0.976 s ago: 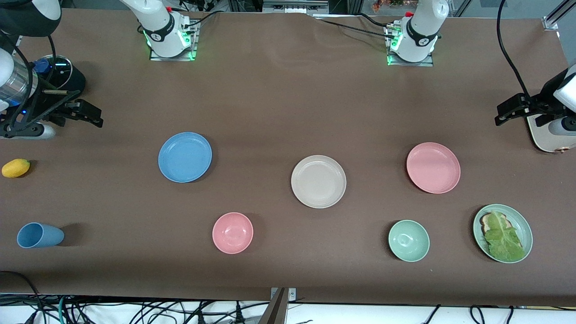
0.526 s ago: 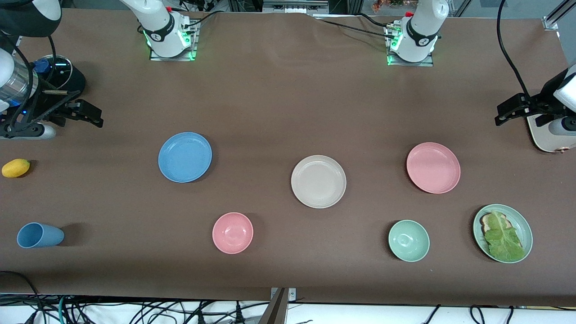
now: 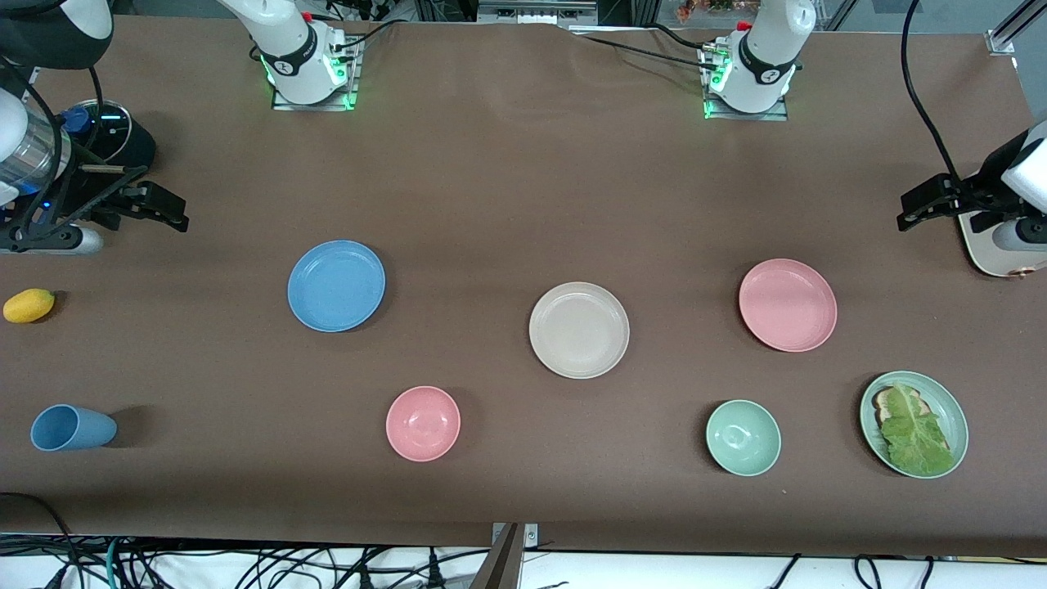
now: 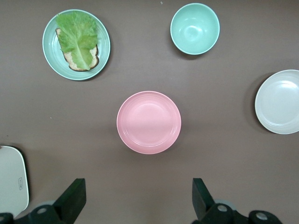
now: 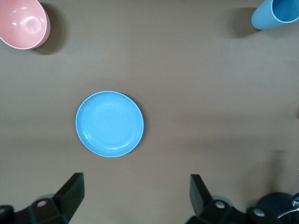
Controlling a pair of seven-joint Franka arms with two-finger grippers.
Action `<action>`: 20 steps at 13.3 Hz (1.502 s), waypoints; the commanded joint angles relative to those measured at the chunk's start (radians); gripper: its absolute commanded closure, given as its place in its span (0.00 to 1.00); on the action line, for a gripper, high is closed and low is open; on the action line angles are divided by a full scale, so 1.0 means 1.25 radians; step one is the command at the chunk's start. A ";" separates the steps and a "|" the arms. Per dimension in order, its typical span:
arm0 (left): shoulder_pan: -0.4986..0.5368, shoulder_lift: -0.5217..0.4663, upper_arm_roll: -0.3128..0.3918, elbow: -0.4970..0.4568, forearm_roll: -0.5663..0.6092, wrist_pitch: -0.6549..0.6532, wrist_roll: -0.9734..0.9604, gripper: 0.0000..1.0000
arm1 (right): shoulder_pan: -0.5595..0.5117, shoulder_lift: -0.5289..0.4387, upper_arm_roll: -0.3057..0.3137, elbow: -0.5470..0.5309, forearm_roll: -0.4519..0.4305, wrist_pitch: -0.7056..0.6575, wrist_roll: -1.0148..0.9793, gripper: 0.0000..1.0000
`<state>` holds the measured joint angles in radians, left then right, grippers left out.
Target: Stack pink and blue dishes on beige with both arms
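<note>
Change: left gripper point(image 3: 932, 200) sits about as high in the front view as half a second ago; right gripper point(image 3: 155, 209) and all dishes are where they were.
Left gripper: raised over the left arm's end of the table point(image 3: 507, 196), black fingers point(image 4: 74, 198) spread wide, holding nothing; its wrist view looks down on the pink plate.
Right gripper: raised over the right arm's end, fingers point(image 5: 72, 193) likewise spread and empty; its wrist view looks down on the blue plate.
Pink plate point(image 3: 788, 305): flat, round, matte, low rim; toward the left arm's end, well apart from the beige plate.
Blue plate point(image 3: 336, 285): same shape and size, sky blue; toward the right arm's end.
Beige plate point(image 3: 579, 330): cream, matte, faint rings inside the rim; between the other two, bare.
Pink bowl point(image 3: 423, 423): smaller, deeper, glossy; nearer the camera than the blue plate.
Mint bowl point(image 3: 743, 438): small, deep; nearer the camera than the pink plate.
Green plate point(image 3: 941, 394): carries bread under a lettuce leaf, beside the mint bowl.
Cup point(image 3: 72, 428): blue, lying on its side.
Fruit point(image 3: 29, 305): yellow, oval.
</note>
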<state>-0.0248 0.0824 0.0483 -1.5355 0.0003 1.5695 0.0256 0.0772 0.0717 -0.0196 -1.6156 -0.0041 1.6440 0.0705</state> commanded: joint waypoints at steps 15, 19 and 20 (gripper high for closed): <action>0.110 0.160 0.003 -0.243 0.000 0.321 0.054 0.00 | -0.002 -0.008 -0.002 -0.008 -0.007 0.006 -0.018 0.00; 0.128 0.159 0.003 -0.413 -0.008 0.574 0.083 0.00 | -0.002 -0.008 0.000 -0.007 -0.015 0.008 -0.018 0.00; 0.128 0.171 0.003 -0.434 -0.009 0.611 0.083 0.00 | -0.002 -0.009 0.000 -0.008 -0.015 0.008 -0.018 0.00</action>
<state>0.1313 0.3262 0.0593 -1.9808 0.0005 2.2365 0.1050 0.0771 0.0719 -0.0212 -1.6157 -0.0105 1.6475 0.0623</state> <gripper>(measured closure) 0.000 0.000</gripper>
